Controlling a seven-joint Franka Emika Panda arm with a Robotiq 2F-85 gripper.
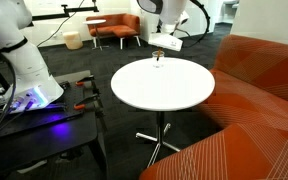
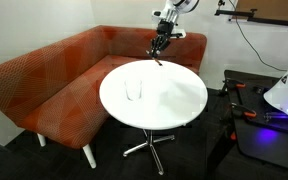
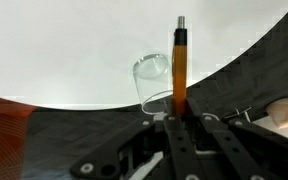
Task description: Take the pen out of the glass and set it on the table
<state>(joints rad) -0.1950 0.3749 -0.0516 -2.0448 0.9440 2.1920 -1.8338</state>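
**Holding the pen clear of the glass, over the far rim of the table**

Exterior view, sofa at right: the gripper [image 1: 164, 42] hangs above the far edge of the table [image 1: 134, 95]. A short dark stroke below it reads as the pen [image 1: 160, 59], pointing down. The glass can be made out here, in line with the pen.

Exterior view, sofa at left and far: the gripper [image 2: 161, 42] stands over the table's [image 2: 179, 100] far rim. The pen [image 2: 159, 56] hangs beneath it, clearly slanted. The glass [image 2: 133, 90] stands on the top, nearer and to the left, well apart from the pen.

Wrist view: the gripper [image 3: 179, 118] is clenched on the pen's [image 3: 179, 65] lower end. The orange-brown shaft runs straight out from the fingers [image 3: 170, 135], along the gripper's own axis. The glass [image 3: 152, 82] shows behind, just left of the shaft and empty. The white table [image 3: 64, 50] lies beyond the pen's tip, with dark floor nearer the fingers.

Finding: extraction appears complete and placement remains. The pen's long axis is at a slant to the tabletop, so setting it down likely calls for lowering or tilting, well inside the rim.
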